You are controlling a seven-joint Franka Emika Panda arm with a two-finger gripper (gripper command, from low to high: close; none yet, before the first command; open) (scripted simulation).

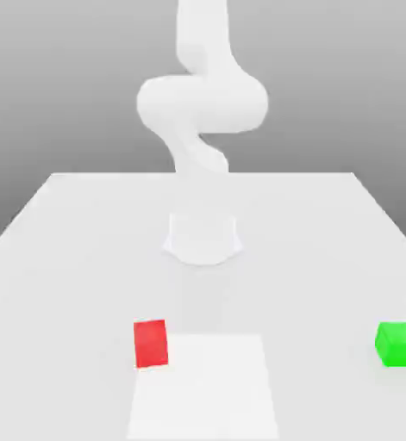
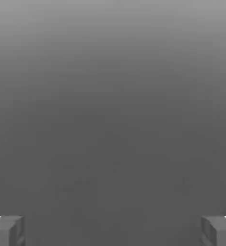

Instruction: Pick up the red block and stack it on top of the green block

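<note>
Sits on the bench [image 1: 327,284], red block [image 1: 151,344], toward the exterior view's left, at a pale patch's [image 1: 208,388] edge; lies well apart from green block [image 1: 398,344] (exterior view's right); gapes wide, gripper [image 2: 113,231].

And it's a solid, bright red block [image 1: 151,344] at the lower left of the exterior view, a vivid green block [image 1: 397,344] at the lower right, a plain white arm [image 1: 203,103] up top, and a brighter white patch [image 1: 203,388] at bottom centre on the pale grey-white table [image 1: 68,301]!
</note>
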